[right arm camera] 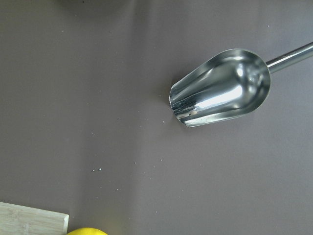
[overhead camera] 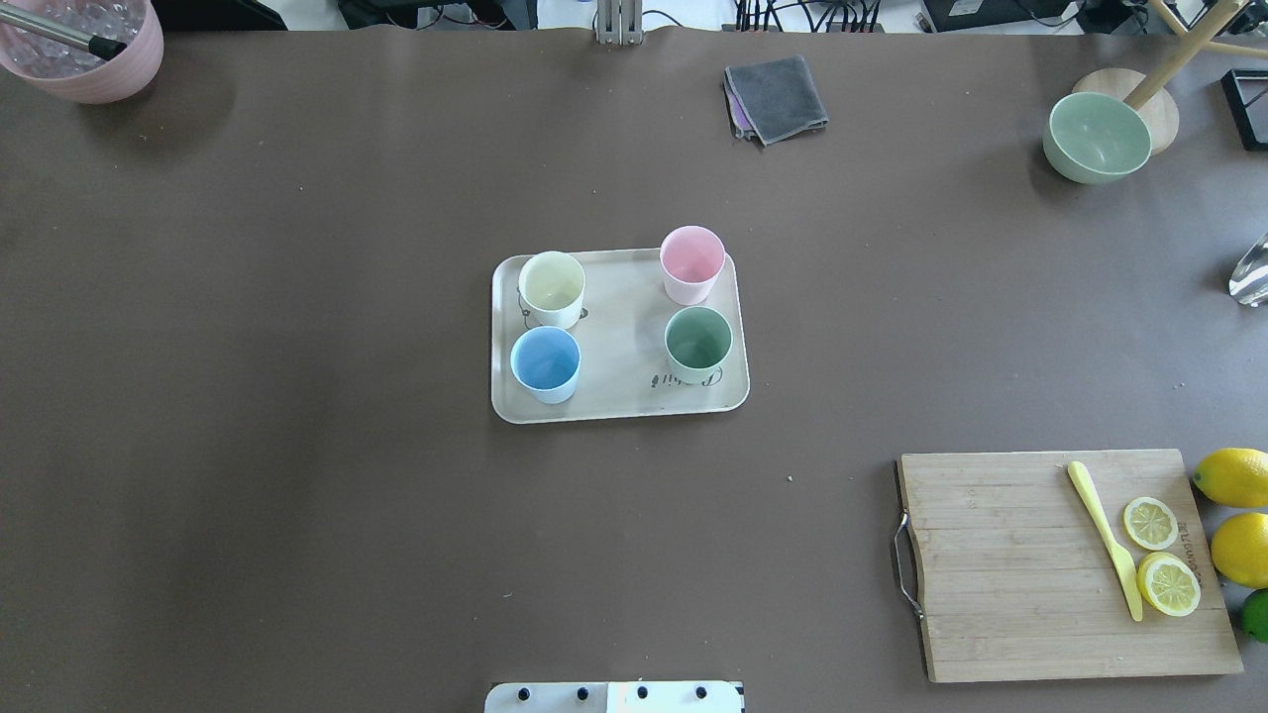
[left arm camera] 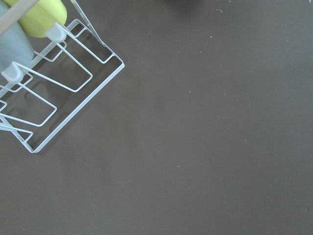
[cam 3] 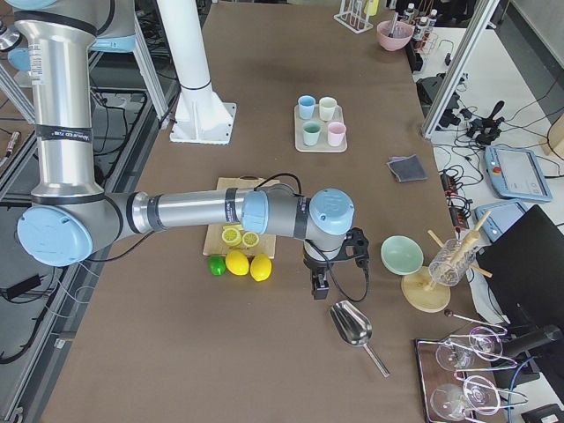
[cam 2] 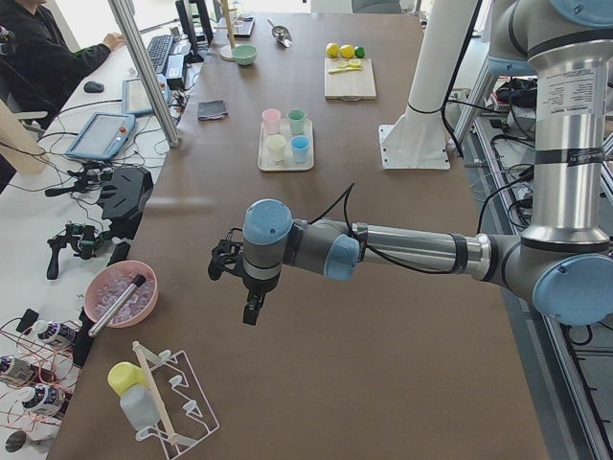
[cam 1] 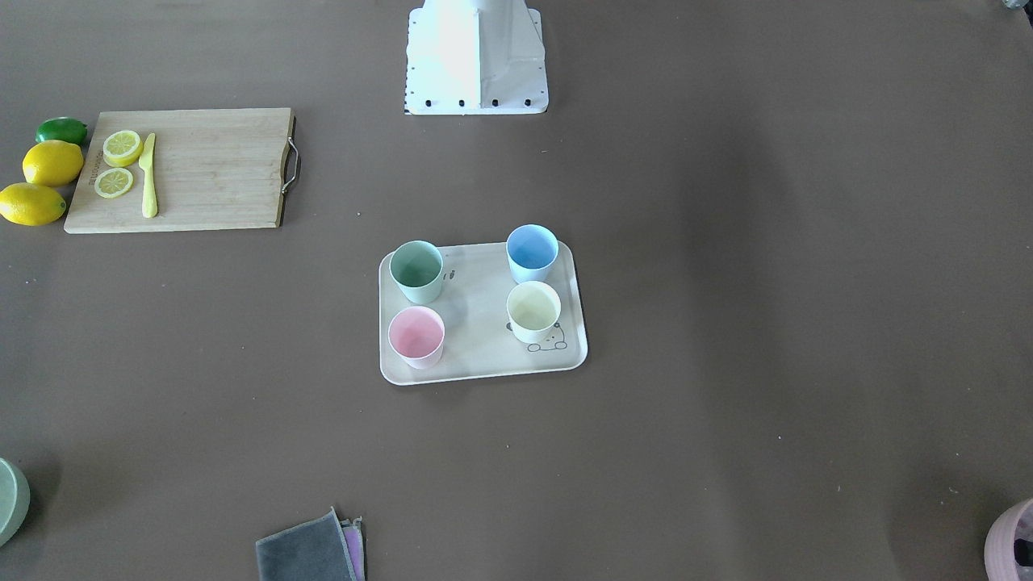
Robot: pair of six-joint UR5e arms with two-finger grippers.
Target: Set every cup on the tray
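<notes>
The cream tray (overhead camera: 619, 332) lies at the table's middle, also in the front view (cam 1: 483, 327). All four cups stand upright on it: pale yellow (overhead camera: 552, 287), pink (overhead camera: 691, 263), light blue (overhead camera: 545, 363) and sage green (overhead camera: 698, 343). My left gripper (cam 2: 251, 309) hangs over bare table far from the tray, near the table's left end. My right gripper (cam 3: 319, 284) hangs near the right end, beside the lemons. Both grippers show only in the side views, so I cannot tell whether they are open or shut. Neither holds anything that I can see.
A wooden cutting board (overhead camera: 1010, 564) carries lemon slices and a yellow knife (overhead camera: 1105, 540), with lemons (overhead camera: 1233, 477) beside it. A grey cloth (overhead camera: 776, 97), a green bowl (overhead camera: 1097, 136) and a pink bowl (overhead camera: 84, 45) stand at the far edge. A metal scoop (right arm camera: 222, 88) and a wire rack (left arm camera: 54, 83) lie under the wrists.
</notes>
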